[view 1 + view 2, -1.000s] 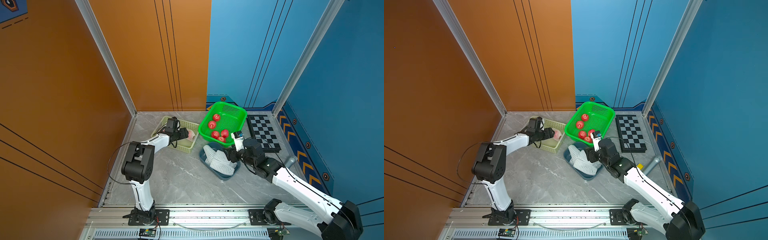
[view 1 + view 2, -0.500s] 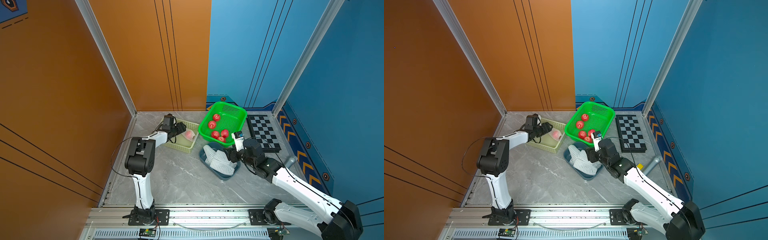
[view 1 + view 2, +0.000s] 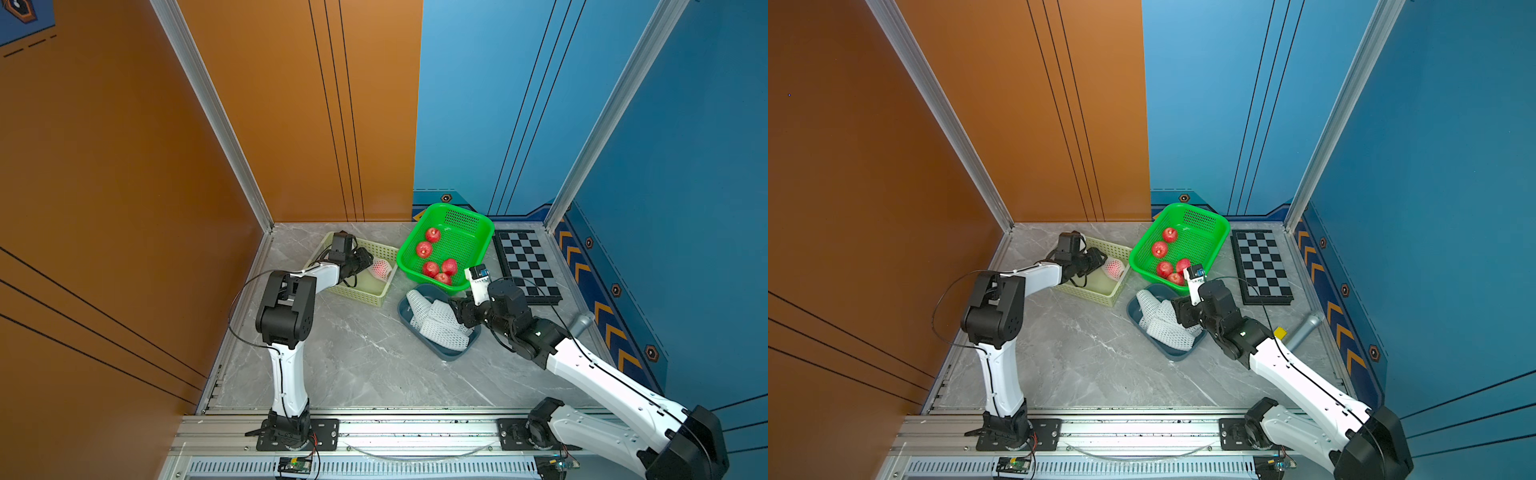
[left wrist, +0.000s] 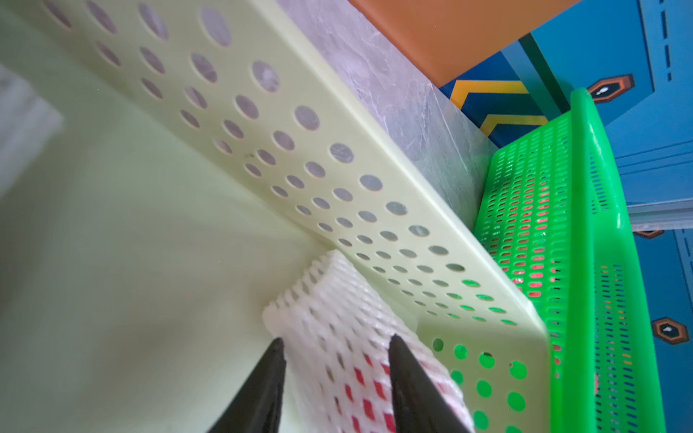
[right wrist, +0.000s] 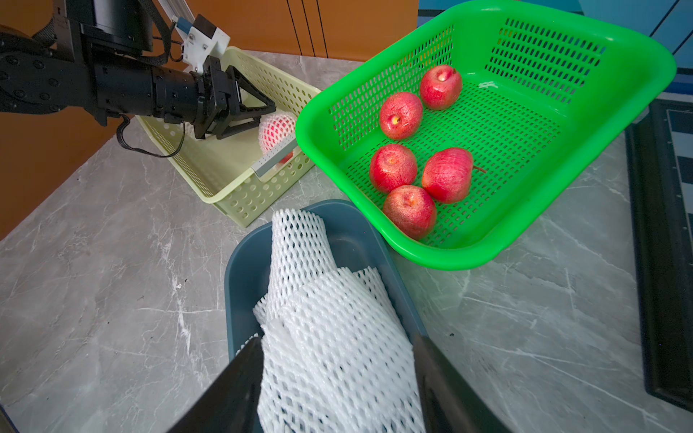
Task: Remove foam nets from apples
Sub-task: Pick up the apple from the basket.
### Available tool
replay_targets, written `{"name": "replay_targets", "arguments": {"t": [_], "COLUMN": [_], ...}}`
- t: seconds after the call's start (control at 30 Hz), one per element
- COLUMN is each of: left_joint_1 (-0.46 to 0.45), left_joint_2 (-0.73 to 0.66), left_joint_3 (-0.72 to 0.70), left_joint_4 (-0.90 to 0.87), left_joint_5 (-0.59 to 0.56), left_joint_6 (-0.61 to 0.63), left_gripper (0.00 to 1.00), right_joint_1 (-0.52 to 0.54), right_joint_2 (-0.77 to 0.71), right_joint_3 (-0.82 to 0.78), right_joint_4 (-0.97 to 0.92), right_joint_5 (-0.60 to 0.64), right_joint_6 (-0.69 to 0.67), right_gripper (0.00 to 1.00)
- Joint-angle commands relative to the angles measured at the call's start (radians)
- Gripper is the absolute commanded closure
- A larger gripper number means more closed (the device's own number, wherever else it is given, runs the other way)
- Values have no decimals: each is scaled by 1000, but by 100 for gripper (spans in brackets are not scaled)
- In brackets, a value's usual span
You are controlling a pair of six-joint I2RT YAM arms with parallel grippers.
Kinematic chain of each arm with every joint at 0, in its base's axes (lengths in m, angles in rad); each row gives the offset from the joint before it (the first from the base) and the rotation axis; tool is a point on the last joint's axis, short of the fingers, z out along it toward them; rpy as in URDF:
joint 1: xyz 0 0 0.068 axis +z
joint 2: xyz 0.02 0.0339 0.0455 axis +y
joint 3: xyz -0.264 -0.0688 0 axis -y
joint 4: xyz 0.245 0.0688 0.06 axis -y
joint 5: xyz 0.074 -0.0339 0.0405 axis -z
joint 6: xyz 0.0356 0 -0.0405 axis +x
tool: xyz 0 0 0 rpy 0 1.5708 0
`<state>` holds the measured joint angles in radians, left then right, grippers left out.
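Observation:
One apple in a white foam net [image 3: 381, 269] [image 3: 1115, 268] lies in the corner of the pale yellow basket [image 3: 361, 291]. My left gripper [image 4: 336, 339] [image 5: 268, 113] reaches into that basket, its black fingers pressed on the net's [image 4: 337, 330] free end, the picture slightly blurred. Several bare red apples [image 5: 401, 115] sit in the green basket [image 3: 478, 249]. Empty foam nets [image 5: 330, 318] [image 3: 436, 320] are piled in the blue bin [image 5: 243, 270]. My right gripper [image 5: 337, 338] [image 3: 455, 309] hangs open over that pile, its fingers on either side of the nets.
A black-and-white chessboard [image 3: 525, 262] lies to the right of the green basket. A grey cylinder [image 3: 582, 324] and a small yellow block [image 3: 1280, 332] lie by the right wall. The orange wall stands close behind the yellow basket.
My left gripper's jaws have narrowed onto the netted apple's net, and the left arm has swung slightly. The right arm has not moved.

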<state>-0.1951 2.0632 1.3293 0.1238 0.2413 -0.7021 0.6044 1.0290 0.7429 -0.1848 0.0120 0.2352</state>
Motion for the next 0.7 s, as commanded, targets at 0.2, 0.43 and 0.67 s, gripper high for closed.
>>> {"name": "replay_targets", "arguments": {"t": [0.2,0.43,0.67], "left_joint_1": [-6,8,51], "left_joint_2": [10,-89,-220], "left_joint_3": [30,-23,-124], "left_joint_4": [0,46,169], "left_joint_5": [3,37,144], "left_joint_6": [0,-20,-117], "left_gripper": [98,100,100], "right_joint_1": [6,7,10], "right_joint_2": [-26,-21,-10], "right_joint_3": [-19,-17,-19], "right_joint_4": [-17,-10,10], "right_joint_5": [31,27,14], "right_joint_6": [-11,-14,-13], "right_gripper": [35,35,35]}}
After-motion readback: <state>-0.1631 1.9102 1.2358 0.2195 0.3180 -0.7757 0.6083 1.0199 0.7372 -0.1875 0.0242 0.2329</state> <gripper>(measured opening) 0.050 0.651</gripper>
